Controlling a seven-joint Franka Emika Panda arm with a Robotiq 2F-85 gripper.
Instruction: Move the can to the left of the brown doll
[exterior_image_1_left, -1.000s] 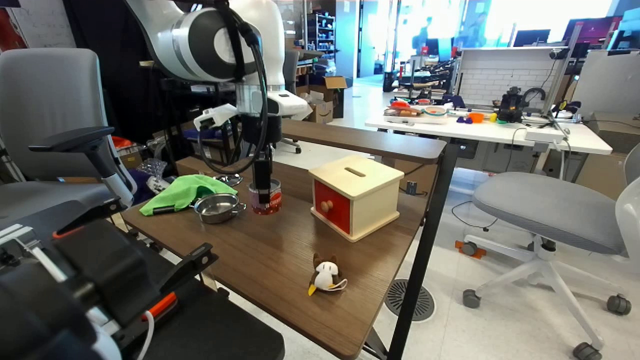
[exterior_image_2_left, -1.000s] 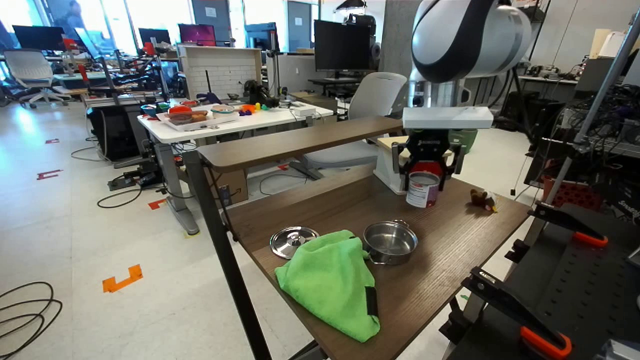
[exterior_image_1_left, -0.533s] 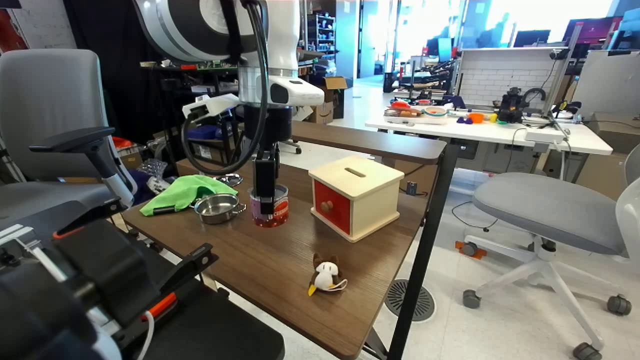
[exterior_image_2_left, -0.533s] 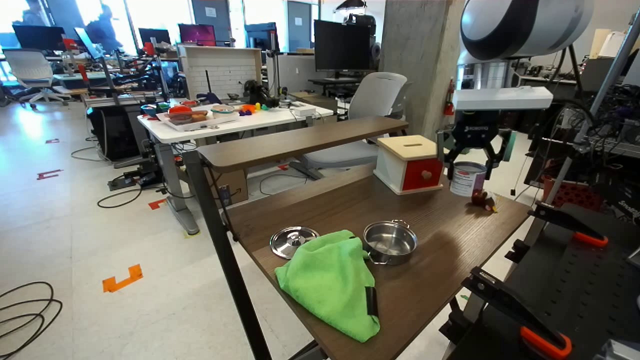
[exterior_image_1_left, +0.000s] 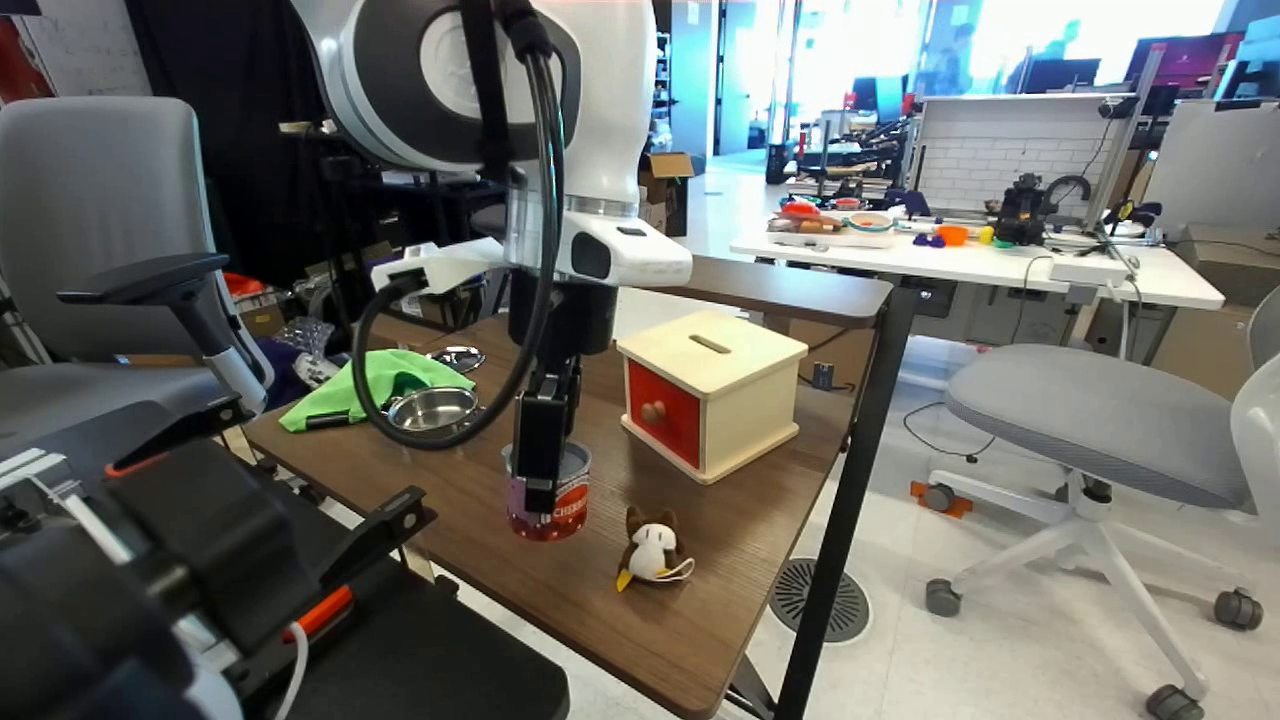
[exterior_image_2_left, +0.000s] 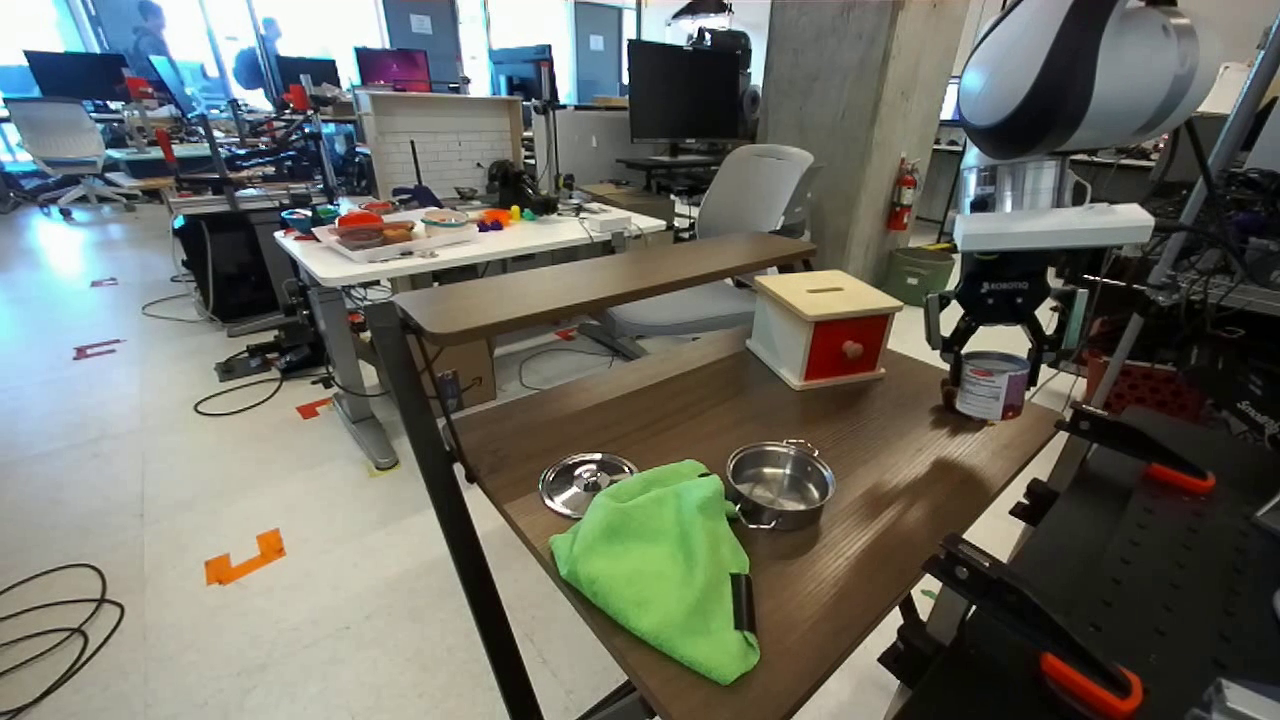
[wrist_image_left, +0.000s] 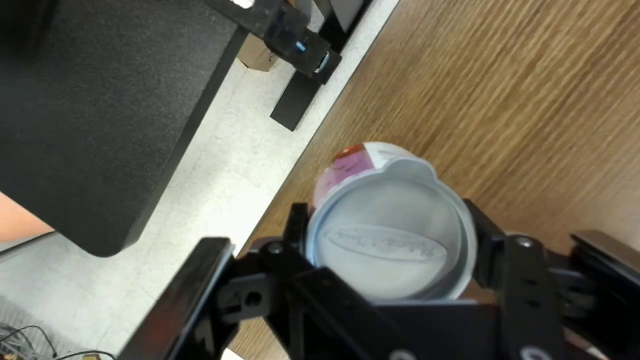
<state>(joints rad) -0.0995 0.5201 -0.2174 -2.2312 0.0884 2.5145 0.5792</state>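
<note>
My gripper (exterior_image_1_left: 541, 490) is shut on the can (exterior_image_1_left: 572, 503), with a finger on each side of it. The can is red and purple with a grey metal top, upright or nearly so. It appears a little above the wooden table, but the exact gap is hard to tell. The gripper (exterior_image_2_left: 996, 372) and can (exterior_image_2_left: 990, 388) also show in an exterior view. The wrist view shows the can's lid (wrist_image_left: 390, 240) between the fingers (wrist_image_left: 387, 222). The brown doll (exterior_image_1_left: 652, 548), brown with a white front, sits on the table close beside the can. The can mostly hides the doll (exterior_image_2_left: 948, 394) in an exterior view.
A wooden box (exterior_image_1_left: 715, 390) with a red drawer stands behind the doll. A metal pot (exterior_image_2_left: 780, 485), a metal lid (exterior_image_2_left: 585, 483) and a green cloth (exterior_image_2_left: 660, 570) lie at the table's other end. A black cart (exterior_image_1_left: 430, 640) stands along the table's edge.
My gripper has carried the can along the table from beside the pot and box toward the brown doll. In the last half second it stayed at about the same height. The doll has not moved.
</note>
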